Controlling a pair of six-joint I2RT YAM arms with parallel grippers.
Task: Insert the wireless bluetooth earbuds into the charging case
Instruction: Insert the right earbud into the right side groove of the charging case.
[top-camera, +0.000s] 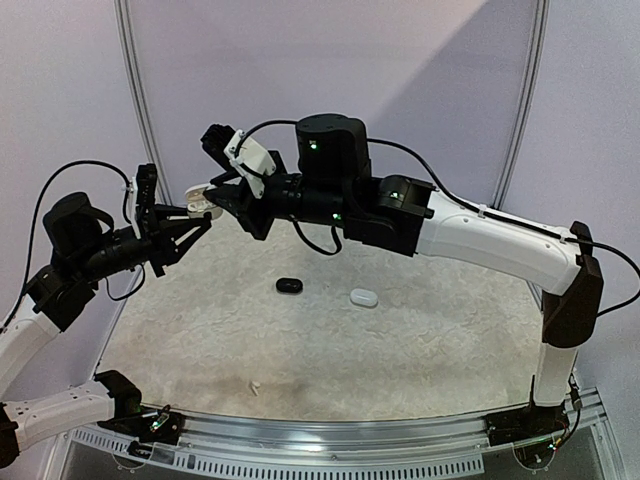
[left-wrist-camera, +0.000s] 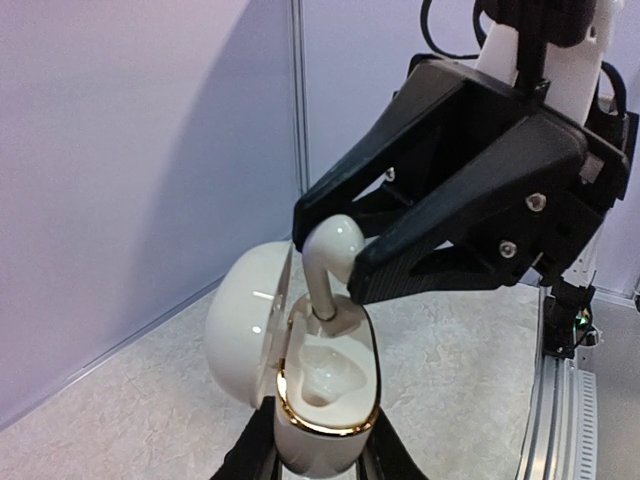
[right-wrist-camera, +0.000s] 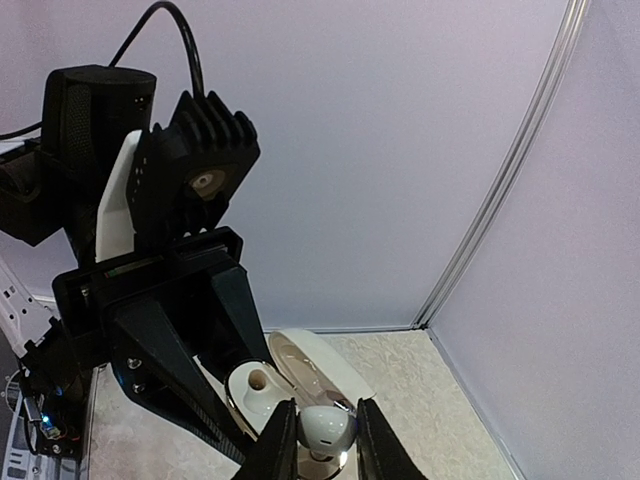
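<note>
I have the left gripper clamped on the open case (lid swung back), held above the far left of the mat. Right gripper pinches a white earbud, stem down, tip inside the case's opening. A black case and a white case lie mid-mat.

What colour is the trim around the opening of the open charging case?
Gold trim on the white charging case; clearest in the left wrist view.
</note>
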